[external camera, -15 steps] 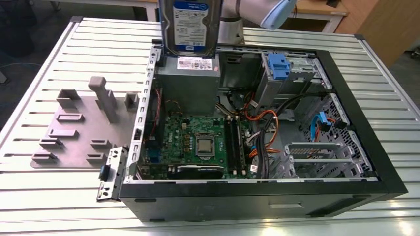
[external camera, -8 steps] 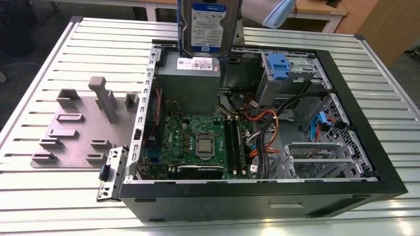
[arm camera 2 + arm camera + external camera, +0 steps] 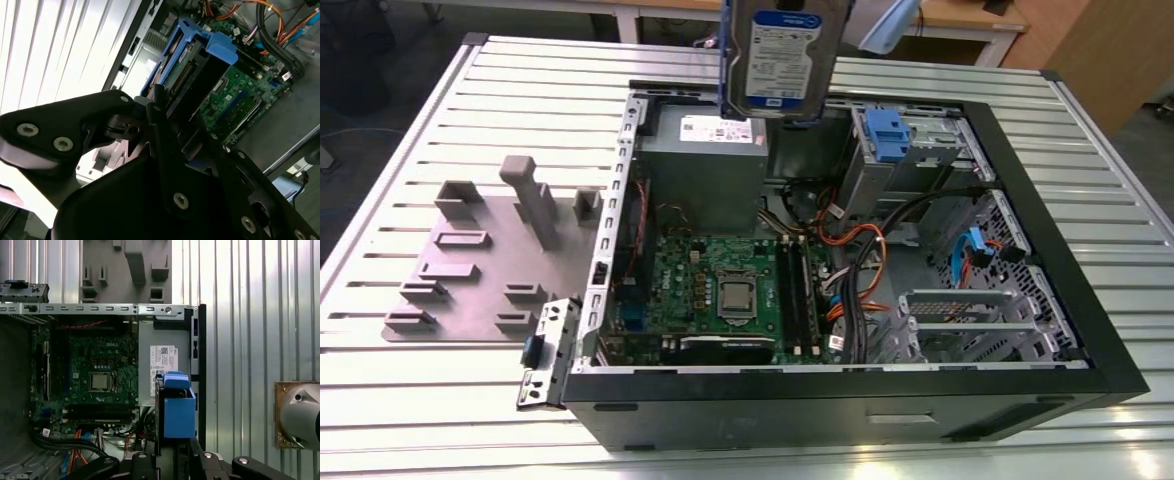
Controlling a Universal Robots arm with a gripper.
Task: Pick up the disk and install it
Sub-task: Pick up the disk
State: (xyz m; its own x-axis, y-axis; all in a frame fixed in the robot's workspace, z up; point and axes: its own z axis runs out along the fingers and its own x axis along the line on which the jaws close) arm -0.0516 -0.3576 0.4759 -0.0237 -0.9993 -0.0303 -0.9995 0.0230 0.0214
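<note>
Disk (image 3: 783, 55) hangs upright in the air at the upper edge of the exterior view. Its white-and-blue label is turned to the camera and a blue rail runs along its side. It is above the open computer case (image 3: 1067, 300), over the grey box (image 3: 703, 165) with the small white label, and it touches nothing inside the case.

The end effector (image 3: 176, 454) points straight down toward the case. It pinches the disk between its black fingers (image 3: 161, 125), which press on it from two sides.

The first wrist view looks down along the disk. The blue end piece (image 3: 178, 407) is next to the fingers, and under it lie the grey box, the side wall of the case and the green motherboard (image 3: 95, 380).

The second wrist view looks at a slant. It gives the black links of the end effector with their screws, and past them a dark face of the disk framed by the blue rails.

The exterior view gives the wider scene. A blue clip (image 3: 887, 135) with a silver cage sits in the far corner of the case, and orange cables (image 3: 854, 240) run beside the motherboard. A grey plate (image 3: 480, 270) with upright pegs lies on the slatted metal desk (image 3: 400, 150), at the exterior view's left of the case.
</note>
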